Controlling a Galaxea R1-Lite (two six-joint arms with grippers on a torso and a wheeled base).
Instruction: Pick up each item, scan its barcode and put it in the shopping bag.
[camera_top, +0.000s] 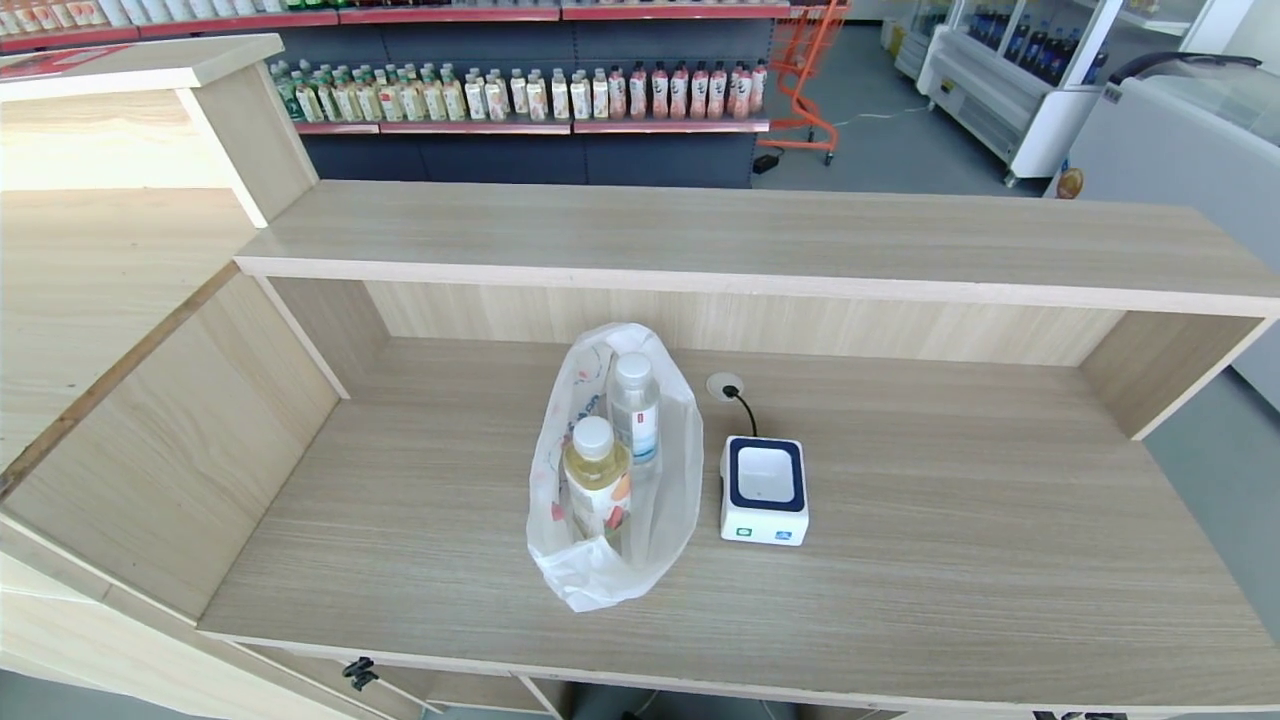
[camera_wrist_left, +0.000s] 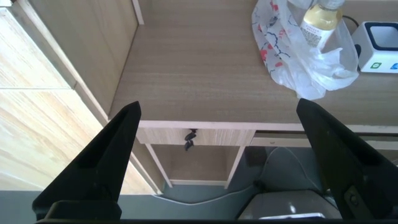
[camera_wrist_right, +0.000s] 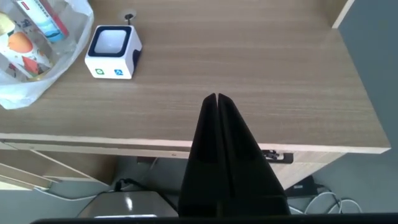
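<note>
A grey floor (camera_top: 900, 150) ran across the top of the head view, with long store shelves (camera_top: 520, 125) of lined-up drink bottles along the upper centre, glass-topped freezers (camera_top: 1010, 100) at the upper right and an orange wire rack (camera_top: 805, 75) between them. Below that, a pale wood-grain desk (camera_top: 950, 560) took up most of the frame, closed in by a raised ledge (camera_top: 760, 235) along its far side and slanted side panels at left and right. The left gripper (camera_wrist_left: 219, 107) hung off the desk's near edge with its fingers (camera_wrist_left: 112, 155) spread wide and nothing between them; the right gripper (camera_wrist_right: 216, 98) hung off the same edge with its fingers (camera_wrist_right: 239, 155) pressed flat together, empty. The shopping bag (camera_top: 590, 580), thin white plastic with its mouth open, stood at the centre of the frame. Just beside it on the right sat a white scanner (camera_top: 765, 520) with a dark blue rim. Two bottles stood upright inside the bag: a yellow drink bottle (camera_top: 596, 475) nearer the lower edge and a clear bottle (camera_top: 634, 405) behind it, both white-capped. A black cable (camera_top: 745, 410) ran from the scanner to a round grommet (camera_top: 720, 381). A small black latch (camera_top: 358, 672) hung under the desk's lower-left edge.
</note>
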